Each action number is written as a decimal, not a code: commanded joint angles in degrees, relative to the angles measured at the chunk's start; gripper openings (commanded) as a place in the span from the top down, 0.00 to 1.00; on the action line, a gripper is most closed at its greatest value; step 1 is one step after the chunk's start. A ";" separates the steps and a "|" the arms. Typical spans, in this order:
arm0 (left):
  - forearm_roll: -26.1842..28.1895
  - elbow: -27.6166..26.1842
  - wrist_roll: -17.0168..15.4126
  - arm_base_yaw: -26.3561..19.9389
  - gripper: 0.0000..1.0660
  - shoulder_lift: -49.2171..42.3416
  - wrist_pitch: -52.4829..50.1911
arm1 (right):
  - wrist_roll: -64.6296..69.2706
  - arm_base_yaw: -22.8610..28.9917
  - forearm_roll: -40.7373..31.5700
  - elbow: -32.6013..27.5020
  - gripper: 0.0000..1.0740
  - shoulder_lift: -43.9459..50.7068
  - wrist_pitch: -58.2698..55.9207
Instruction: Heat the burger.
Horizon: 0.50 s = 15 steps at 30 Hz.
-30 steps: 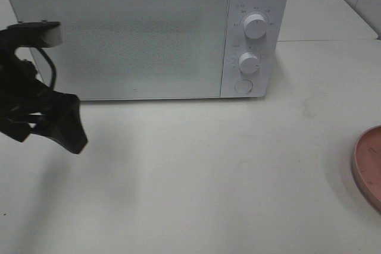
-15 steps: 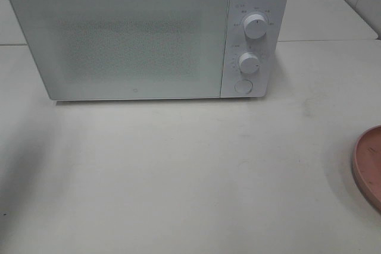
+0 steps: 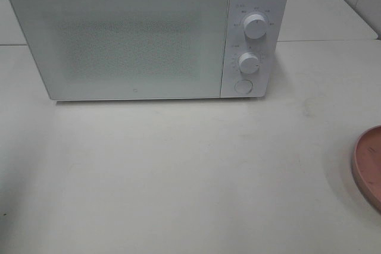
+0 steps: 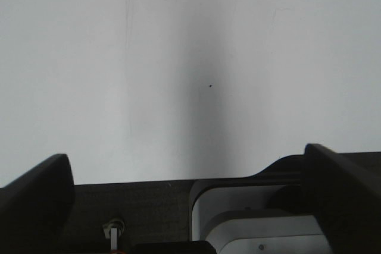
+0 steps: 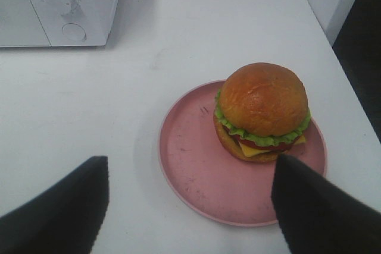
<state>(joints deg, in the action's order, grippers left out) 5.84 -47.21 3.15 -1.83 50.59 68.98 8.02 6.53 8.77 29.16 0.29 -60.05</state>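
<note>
From the high camera, a white microwave stands at the back of the white table with its door shut, so nothing of its inside shows. Two round knobs sit one above the other on its control panel, with a round button below them. At the right edge, only a slice of a pink plate comes into view; what it carries is cut off here. Neither arm appears in this view.

In the left wrist view, the left gripper has its jaws spread wide, one dark finger at each side of the picture. Nothing lies between them. Ahead of the jaws is only bare white table surface with a soft dark shadow down the middle.

In the right wrist view, the right gripper also has its jaws spread wide and holds nothing. The burger sits upright on the pink plate, ahead of the jaws and nearer the finger on the picture's right. It rests toward one side of the plate, leaving a broad bare stretch of pink on the other. The near rim of the plate lies between the two fingertips. Well beyond the plate, the corner of the microwave shows a knob and the round button.
</note>
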 commanded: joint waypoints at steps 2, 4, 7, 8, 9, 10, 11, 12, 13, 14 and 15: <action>0.11 5.50 -0.40 -0.23 0.08 -9.28 -2.81 | -0.63 -0.40 0.00 -0.06 0.31 1.55 0.52; 0.11 6.82 -0.40 -0.23 0.08 -10.89 -3.09 | -0.63 -0.40 0.00 -0.06 0.31 1.55 0.52; 0.00 10.43 0.11 -0.23 0.08 -15.99 -4.01 | -0.63 -0.40 0.00 -0.06 0.31 1.55 0.52; 0.11 12.95 1.32 -0.23 0.08 -19.02 -4.87 | -0.63 -0.40 0.00 -0.06 0.31 1.55 0.52; 0.06 14.38 1.49 -0.23 0.08 -20.74 -5.44 | -0.63 -0.40 0.00 -0.06 0.31 1.55 0.52; 0.06 14.38 1.49 -0.23 0.08 -20.74 -5.44 | -0.63 -0.40 0.00 -0.06 0.31 1.55 0.52; 0.40 16.27 1.26 -0.23 0.08 -24.12 -6.65 | -0.63 -0.40 0.00 -0.06 0.31 1.55 0.52; 0.69 17.02 1.26 -0.23 0.08 -27.22 -7.39 | -0.63 -0.40 0.00 -0.06 0.31 1.55 0.52; 0.69 17.02 1.26 -0.23 0.08 -27.22 -7.39 | -0.63 -0.40 0.00 -0.06 0.31 1.55 0.52; 0.57 17.42 1.26 -0.23 0.08 -28.99 -7.56 | -0.63 -0.40 0.00 -0.06 0.31 1.55 0.52; 0.57 17.42 1.26 -0.23 0.08 -28.99 -7.56 | -0.63 -0.40 0.00 -0.06 0.31 1.55 0.52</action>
<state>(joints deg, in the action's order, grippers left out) 6.02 -30.14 4.30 -1.83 22.17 62.40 8.02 6.53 8.77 29.16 0.29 -60.05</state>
